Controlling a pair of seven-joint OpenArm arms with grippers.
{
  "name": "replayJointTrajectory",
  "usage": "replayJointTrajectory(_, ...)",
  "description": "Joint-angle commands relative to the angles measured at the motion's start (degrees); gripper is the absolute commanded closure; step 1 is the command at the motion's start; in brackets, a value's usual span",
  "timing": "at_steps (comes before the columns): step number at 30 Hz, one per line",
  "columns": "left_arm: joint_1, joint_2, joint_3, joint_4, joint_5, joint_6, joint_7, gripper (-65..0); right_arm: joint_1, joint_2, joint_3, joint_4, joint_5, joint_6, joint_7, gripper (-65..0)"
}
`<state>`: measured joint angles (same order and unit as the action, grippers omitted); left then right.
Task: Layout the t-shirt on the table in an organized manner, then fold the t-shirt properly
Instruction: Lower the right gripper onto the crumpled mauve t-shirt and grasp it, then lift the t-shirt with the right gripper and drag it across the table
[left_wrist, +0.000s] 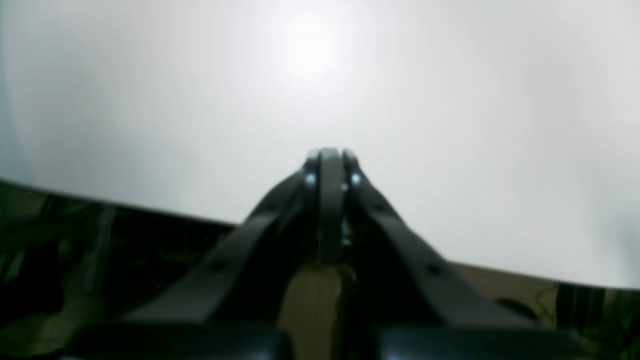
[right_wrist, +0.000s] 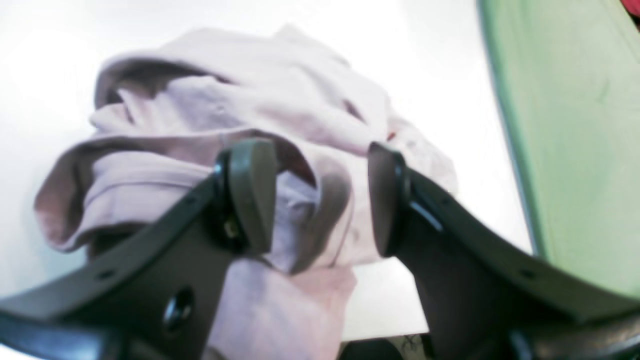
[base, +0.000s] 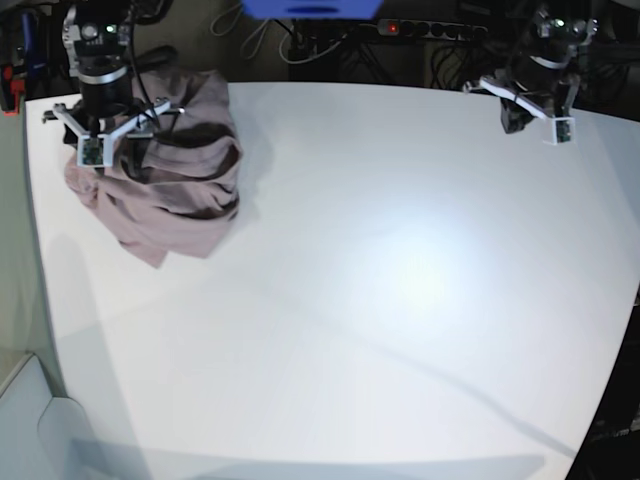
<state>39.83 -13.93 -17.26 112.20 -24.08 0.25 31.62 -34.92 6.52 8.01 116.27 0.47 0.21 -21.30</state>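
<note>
T-shirt (base: 165, 170) bunched at table's (base: 400, 300) far-left corner in base view, right gripper (right_wrist: 320, 200) spread over its folds, nothing pinched, seen only by right wrist, left gripper (left_wrist: 330, 162) pressed together, empty, above bare far-right tabletop.

A broad white table (base: 400, 300) with a curved edge carries just one thing: a dusty-pink t-shirt (base: 175, 175), crumpled in a heap near one far corner, its folds bunched and overlapping.
</note>
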Motion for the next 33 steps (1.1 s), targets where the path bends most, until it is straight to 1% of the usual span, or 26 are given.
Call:
replayJointTrajectory(1,-0.23,-0.35,-0.28,0.90,-0.06,-0.03,-1.07,-0.1,0.50,0.29,0.21,0.79,-0.16,0.10,1.21,-30.4)
replayJointTrajectory(7,-0.14,-0.35,-0.28,0.90,-0.06,-0.03,-0.89,-0.1,1.47,0.29,0.30,-0.18,-0.16,0.10,-0.90,-30.3)
replayJointTrajectory(15,-0.14,-0.35,-0.28,0.90,-0.06,-0.03,-0.80,-0.1,1.91,0.29,0.65,-1.50,-0.16,0.10,-0.90,-29.6)
replayJointTrajectory(17,-0.14,-0.35,-0.28,0.90,-0.06,-0.03,-0.80,-0.1,1.91,0.29,0.65,-1.50,-0.16,0.10,-0.90,-26.5)
replayJointTrajectory(19,-0.14,-0.35,-0.28,0.90,-0.06,-0.03,-0.80,-0.1,2.08,0.29,0.65,-1.50,-0.16,0.10,-1.43,-21.3)
replayJointTrajectory(21,-0.14,-0.35,-0.28,0.90,-0.06,-0.03,-0.80,-0.1,2.43,0.29,0.82,-1.50,-0.16,0.10,-3.71,-13.9)
replayJointTrajectory(24,-0.14,-0.35,-0.28,0.90,-0.06,-0.03,-0.80,-0.1,3.93,0.29,1.79,-1.50,-0.16,0.10,-6.52,-0.6)
replayJointTrajectory(26,-0.05,-0.26,-0.37,0.90,-0.06,-0.03,-0.80,-0.1,4.54,0.29,2.67,-1.32,-0.16,0.10,-7.58,0.0)
replayJointTrajectory(33,-0.05,-0.26,-0.28,0.90,-0.06,-0.03,-0.71,-0.1,7.27,0.38,2.85,0.26,-0.16,0.10,-7.58,0.0)
